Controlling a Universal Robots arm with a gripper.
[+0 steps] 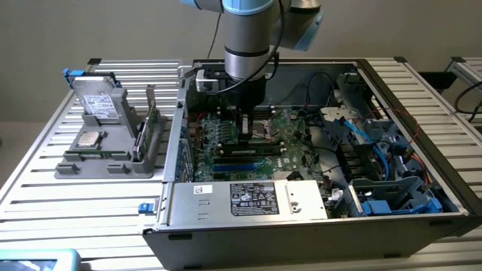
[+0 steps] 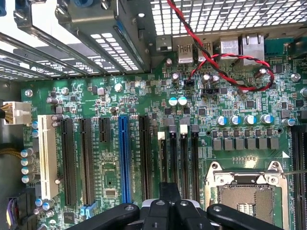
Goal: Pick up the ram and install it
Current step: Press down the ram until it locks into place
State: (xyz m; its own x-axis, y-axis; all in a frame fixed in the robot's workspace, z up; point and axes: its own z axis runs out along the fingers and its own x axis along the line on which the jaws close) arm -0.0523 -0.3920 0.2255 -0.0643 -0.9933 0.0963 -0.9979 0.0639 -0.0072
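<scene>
In the exterior view the ram, a slim green stick with black chips, lies lengthwise along a motherboard slot inside the open computer case. It sits low and level there. My gripper points straight down over the ram's middle, its tip at the stick's top edge; whether they touch I cannot tell. In the wrist view the black fingers are shut together, hanging over the long black slots beside the empty processor socket.
A grey fixture on the slatted table at the exterior view's left holds a drive, a silver chip and an upright board. The power supply and blue cables crowd the case. A red-black wire loops over the board.
</scene>
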